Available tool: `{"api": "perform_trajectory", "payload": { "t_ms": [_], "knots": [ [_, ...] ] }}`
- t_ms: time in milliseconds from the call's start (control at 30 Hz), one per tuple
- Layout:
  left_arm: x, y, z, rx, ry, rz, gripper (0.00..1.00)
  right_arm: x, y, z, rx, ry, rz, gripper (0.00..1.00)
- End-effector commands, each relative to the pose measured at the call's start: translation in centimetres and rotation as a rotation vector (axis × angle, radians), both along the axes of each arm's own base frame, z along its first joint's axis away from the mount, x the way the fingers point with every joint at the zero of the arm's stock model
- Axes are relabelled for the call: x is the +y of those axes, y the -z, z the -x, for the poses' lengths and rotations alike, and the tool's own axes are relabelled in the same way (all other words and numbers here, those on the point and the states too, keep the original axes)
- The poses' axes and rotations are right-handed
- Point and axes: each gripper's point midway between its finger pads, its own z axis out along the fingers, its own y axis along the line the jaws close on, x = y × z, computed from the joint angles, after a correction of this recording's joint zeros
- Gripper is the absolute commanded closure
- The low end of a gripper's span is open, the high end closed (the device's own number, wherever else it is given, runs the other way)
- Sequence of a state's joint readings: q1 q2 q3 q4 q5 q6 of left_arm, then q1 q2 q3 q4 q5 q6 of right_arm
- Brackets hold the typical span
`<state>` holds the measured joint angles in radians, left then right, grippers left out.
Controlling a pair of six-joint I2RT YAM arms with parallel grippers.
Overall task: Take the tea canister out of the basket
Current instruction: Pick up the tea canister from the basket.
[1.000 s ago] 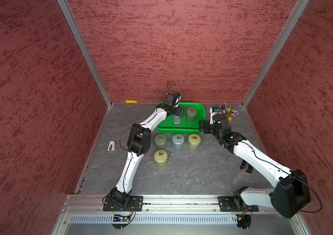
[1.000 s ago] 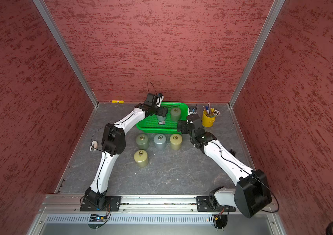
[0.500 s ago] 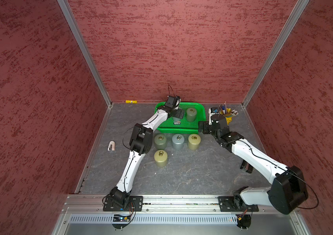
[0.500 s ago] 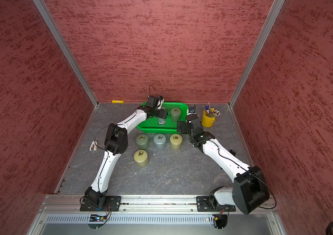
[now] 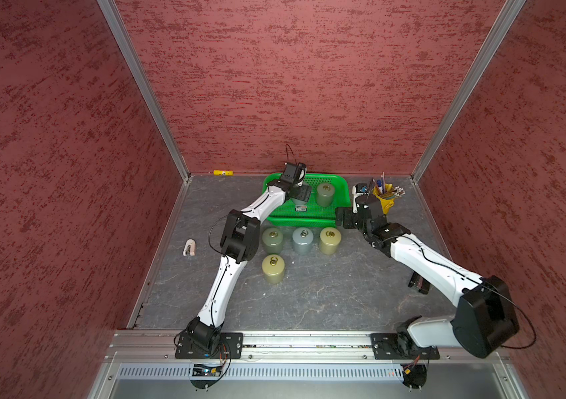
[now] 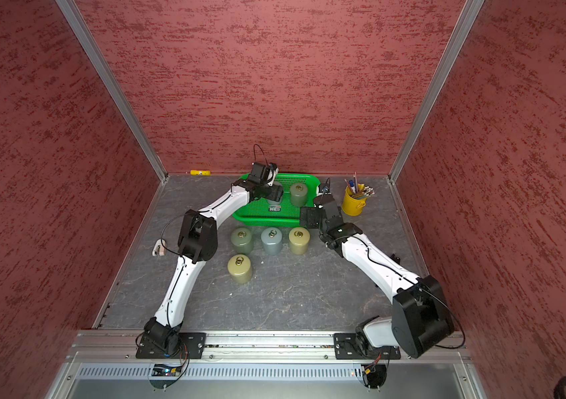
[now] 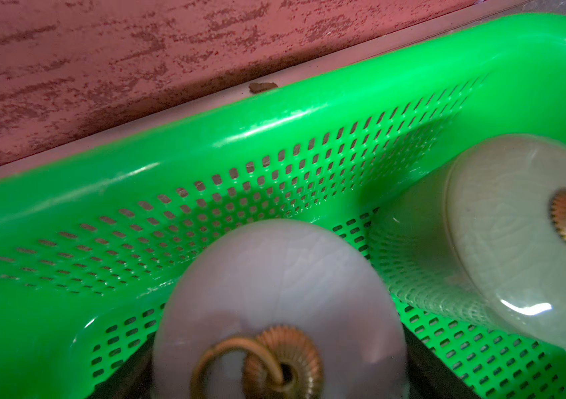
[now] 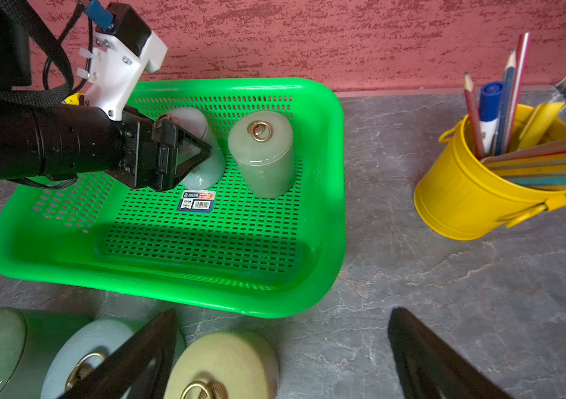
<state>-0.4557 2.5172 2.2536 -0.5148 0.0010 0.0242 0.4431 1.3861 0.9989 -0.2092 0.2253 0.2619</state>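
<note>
The green basket [image 5: 309, 221] [image 6: 267, 219] sits against the back wall, with two tea canisters in it. My left gripper [image 5: 300, 194] [image 8: 202, 145] reaches into its left half and is shut on the pale grey-blue tea canister [image 7: 274, 276] [image 8: 205, 171]. Dark fingers flank the canister's sides, and its brass ring lid faces the left wrist camera. A grey-green canister [image 5: 325, 195] [image 8: 262, 155] stands free just to its right. My right gripper [image 5: 342, 217] [image 8: 283, 314] hangs open over the table by the basket's front right corner, holding nothing.
Several canisters [image 5: 302, 240] stand on the grey table in front of the basket. A yellow bucket [image 5: 383, 202] [image 8: 475, 193] of pencils stands right of the basket. A small white object [image 5: 189, 247] lies at the left, and a black object [image 5: 419, 285] sits beside my right arm.
My left gripper has shut around the pale canister in the basket after standing open over it. The right arm has edged slightly toward the basket.
</note>
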Motion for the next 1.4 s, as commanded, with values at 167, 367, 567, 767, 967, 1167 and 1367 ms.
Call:
{"api": "perform_trajectory", "payload": {
  "t_ms": [167, 367, 567, 767, 967, 1167, 1367],
  "knots": [
    [0.4, -3.2, -0.1, -0.12, -0.02, -0.019, 0.65, 0.4, -0.8, -0.7, -0.023, -0.012, -0.019, 0.02],
    [0.5, -7.4, 1.7, -0.188, -0.008, 0.004, 1.0, 0.7, -1.2, -0.9, -0.029, -0.019, -0.037, 0.02],
    [0.8, -10.7, 4.1, -0.218, 0.052, 0.016, 1.0, 0.7, -1.9, -0.8, -0.034, -0.023, -0.04, 0.02],
    [1.1, -13.7, 7.4, -0.211, 0.1, 0.053, 1.0, 0.6, -2.0, -0.6, -0.037, -0.021, -0.039, 0.02],
    [0.4, -17.3, 11.8, -0.193, 0.172, 0.089, 1.0, 0.9, -1.9, -0.7, -0.034, -0.026, -0.062, 0.02],
    [0.4, -17.6, 16.5, -0.196, 0.208, 0.096, 1.0, 1.0, -1.5, -0.7, -0.028, -0.026, -0.071, 0.02],
    [-0.2, -16.4, 21.8, -0.203, 0.267, 0.125, 1.0, 1.2, -0.7, -1.0, -0.02, -0.025, -0.066, 0.02]
  ]
}}
